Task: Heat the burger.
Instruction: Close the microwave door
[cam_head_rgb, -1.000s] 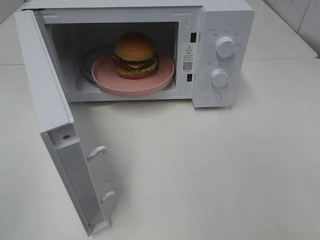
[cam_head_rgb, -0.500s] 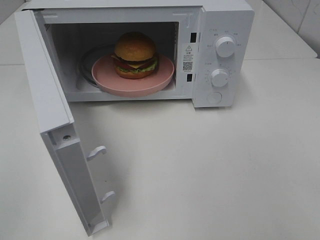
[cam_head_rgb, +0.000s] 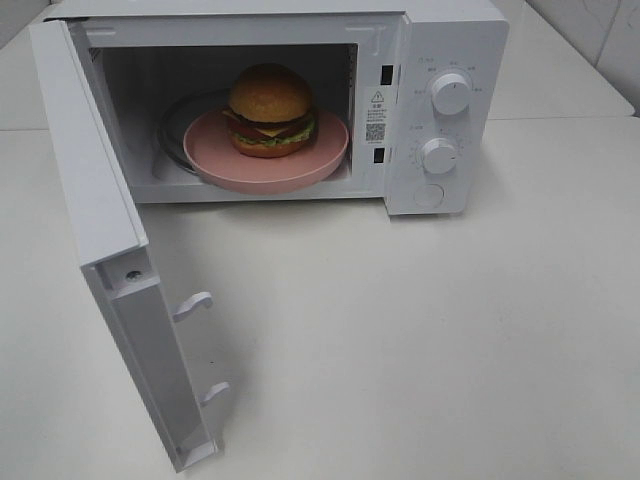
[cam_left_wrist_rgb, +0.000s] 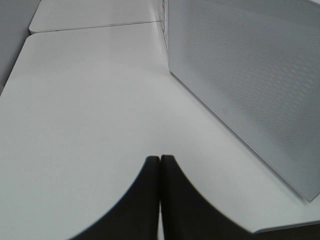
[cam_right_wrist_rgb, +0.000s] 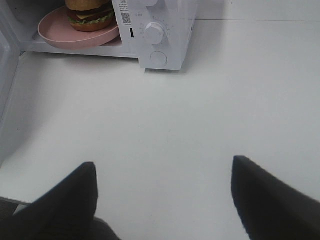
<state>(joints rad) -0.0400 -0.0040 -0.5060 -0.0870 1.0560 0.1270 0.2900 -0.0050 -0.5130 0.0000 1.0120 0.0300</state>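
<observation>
Sitting inside the white box-shaped microwave (cam_head_rgb: 440, 110), the glossy golden-bun burger (cam_head_rgb: 270, 110) is carried on a round pink plate (cam_head_rgb: 260, 175). Loading is judged done; closing the white door (cam_head_rgb: 95, 200) and setting the dials (cam_head_rgb: 451, 94) are outstanding. The left jaws are clenched empty, the right jaws released.

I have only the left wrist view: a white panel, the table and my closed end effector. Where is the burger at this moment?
Observer: The burger sits on a pink plate inside the microwave.
Operator: Is the door closed already?
Observer: No, the door stands wide open, swung out to the left.
Operator: And the right end effector?
Observer: The right end effector is open and holds nothing.
</observation>
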